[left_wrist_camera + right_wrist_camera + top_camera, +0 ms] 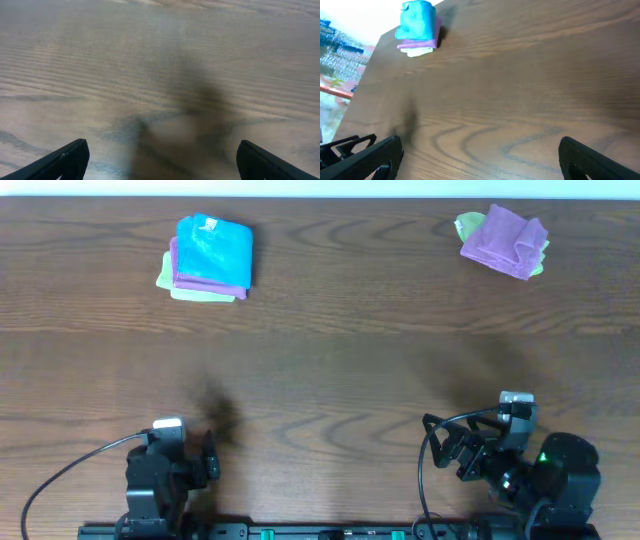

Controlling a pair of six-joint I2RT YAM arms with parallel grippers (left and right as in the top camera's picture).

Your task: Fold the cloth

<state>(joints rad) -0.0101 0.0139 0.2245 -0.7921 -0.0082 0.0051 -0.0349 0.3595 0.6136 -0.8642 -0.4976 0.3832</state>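
Two arms sit tucked low over their bases at the near edge of the desk (330,360), well apart from each other. The left arm (160,475) is near the left corner and the right arm (520,460) near the right.

The left end effector (162,152) points forward and down over bare wood. Its two dark fingers (65,161) show only at the lower corners of the left wrist view, spread wide, with nothing between them but wood grain and a blurred shadow. The right end effector (480,150) is likewise spread wide and holds nothing, its fingers (592,160) sitting at the lower corners of its own view. Its camera looks diagonally across the desk toward the far left corner.

The cloth (214,248) lies at the far left of the desk, well apart from both arms. It is folded into a compact, roughly rectangular shape and rests on top of a purple cloth (174,262), which in turn lies on a yellow-green cloth (195,294). At the far right, another purple cloth (503,240) lies rumpled on a second yellow-green cloth (468,223).
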